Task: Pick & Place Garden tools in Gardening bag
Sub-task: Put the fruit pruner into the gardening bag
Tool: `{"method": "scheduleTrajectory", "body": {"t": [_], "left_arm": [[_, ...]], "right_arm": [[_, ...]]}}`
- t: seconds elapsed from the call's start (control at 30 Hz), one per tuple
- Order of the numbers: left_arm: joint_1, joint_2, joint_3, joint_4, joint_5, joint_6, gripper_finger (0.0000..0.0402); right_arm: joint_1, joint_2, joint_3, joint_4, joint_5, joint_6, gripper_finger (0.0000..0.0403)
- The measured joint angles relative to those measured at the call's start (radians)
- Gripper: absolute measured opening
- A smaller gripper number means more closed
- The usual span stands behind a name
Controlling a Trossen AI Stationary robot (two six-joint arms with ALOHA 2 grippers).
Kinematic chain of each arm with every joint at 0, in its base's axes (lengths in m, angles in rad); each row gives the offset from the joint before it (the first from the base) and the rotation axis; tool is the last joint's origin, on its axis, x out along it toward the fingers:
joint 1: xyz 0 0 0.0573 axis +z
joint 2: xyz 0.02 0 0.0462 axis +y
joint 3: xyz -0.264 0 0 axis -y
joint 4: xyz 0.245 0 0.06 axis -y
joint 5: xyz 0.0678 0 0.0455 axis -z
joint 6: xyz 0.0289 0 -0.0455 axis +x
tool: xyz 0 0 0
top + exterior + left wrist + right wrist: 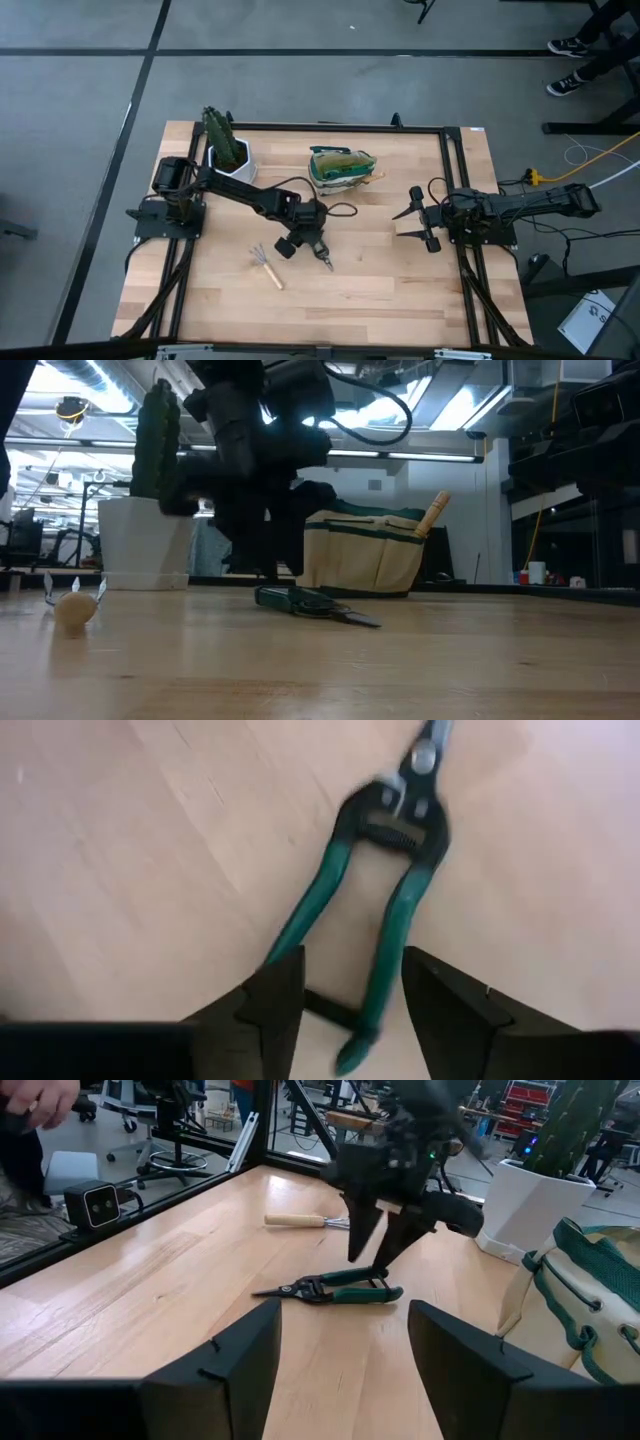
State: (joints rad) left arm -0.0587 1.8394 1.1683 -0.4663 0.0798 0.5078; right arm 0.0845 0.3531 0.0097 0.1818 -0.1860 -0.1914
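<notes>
On the desk [400,290], in front of the gardening bag [343,167], the pruning shears [325,258] lie flat, their green handles between the left pincer's [316,244] open, empty fingers. The claw rake [266,267] lies nearby, nothing between.

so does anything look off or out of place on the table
Nothing stands out. The pruning shears and claw rake lie flat on the wood, and the gardening bag sits upright beside the potted plant.
</notes>
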Motion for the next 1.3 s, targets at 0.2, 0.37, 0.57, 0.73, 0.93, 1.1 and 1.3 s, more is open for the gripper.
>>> {"method": "scheduleTrajectory", "body": {"t": [0.2,0.37,0.57,0.73,0.93,1.1,1.3], "left_arm": [[0.050,-0.054,0.000,-0.019,0.163,-0.321,0.0166],[0.076,-0.079,0.000,-0.030,0.182,-0.805,0.0166],[0.036,-0.066,0.000,-0.035,0.134,-1.133,0.0166],[0.006,-0.067,0.000,-0.032,-0.144,-1.018,0.0166],[0.008,-0.045,0.000,-0.036,-0.167,-0.994,0.0166],[0.006,0.010,0.000,-0.033,-0.162,-0.985,0.0166],[0.002,0.060,0.000,-0.024,-0.180,-0.973,0.0166]], "right_arm": [[0.000,0.000,0.000,0.000,0.000,0.000,0.0219],[0.000,0.000,0.000,0.000,0.000,0.000,0.0219],[0.000,0.000,0.000,0.000,0.000,0.000,0.0219],[0.000,0.000,0.000,0.000,0.000,0.000,0.0219],[0.000,0.000,0.000,0.000,0.000,0.000,0.0219],[0.000,0.000,0.000,0.000,0.000,0.000,0.0219],[0.000,0.000,0.000,0.000,0.000,0.000,0.0219]]}}
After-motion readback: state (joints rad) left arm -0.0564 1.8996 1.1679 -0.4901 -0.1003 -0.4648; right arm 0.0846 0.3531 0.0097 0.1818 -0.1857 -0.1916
